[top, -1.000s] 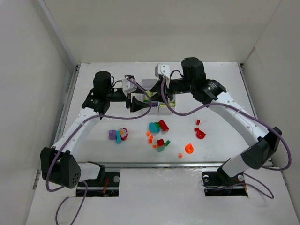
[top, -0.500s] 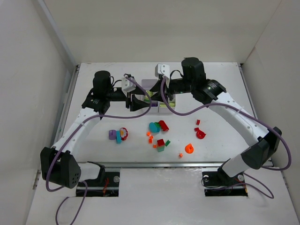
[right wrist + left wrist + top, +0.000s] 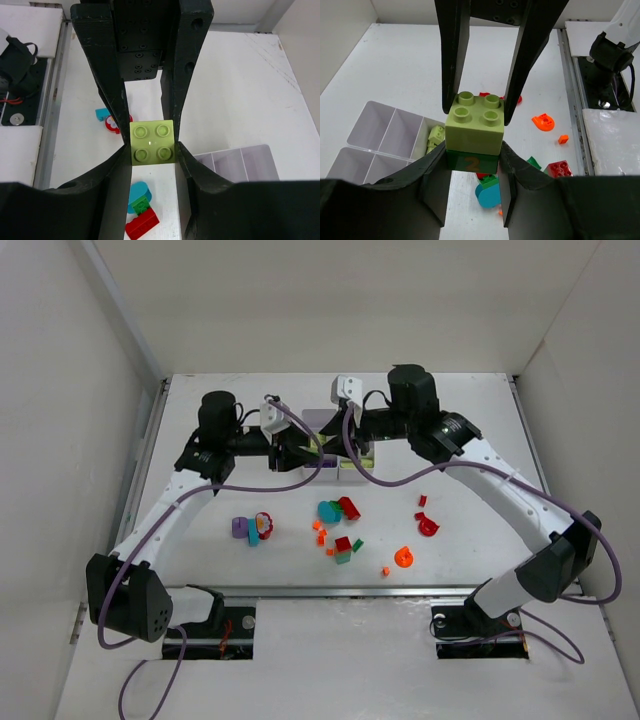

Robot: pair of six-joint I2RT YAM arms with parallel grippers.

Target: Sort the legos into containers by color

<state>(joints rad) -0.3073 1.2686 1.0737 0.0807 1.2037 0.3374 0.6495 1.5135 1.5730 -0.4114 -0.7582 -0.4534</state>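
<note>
One "2" (image 3: 469,162) on dark green brick (image 3: 486,161) under lime brick (image 3: 474,127)

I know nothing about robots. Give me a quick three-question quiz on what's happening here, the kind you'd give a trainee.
1. True or false: the left gripper is open and empty.
2. What is the right gripper clamping? A) a red brick B) the lime green brick C) an orange disc
3. What colour is the piece already lying in the white tray?
Key: 1 false: it is shut on the dark green brick stuck under the lime one. 2 B. 3 lime green.
</note>
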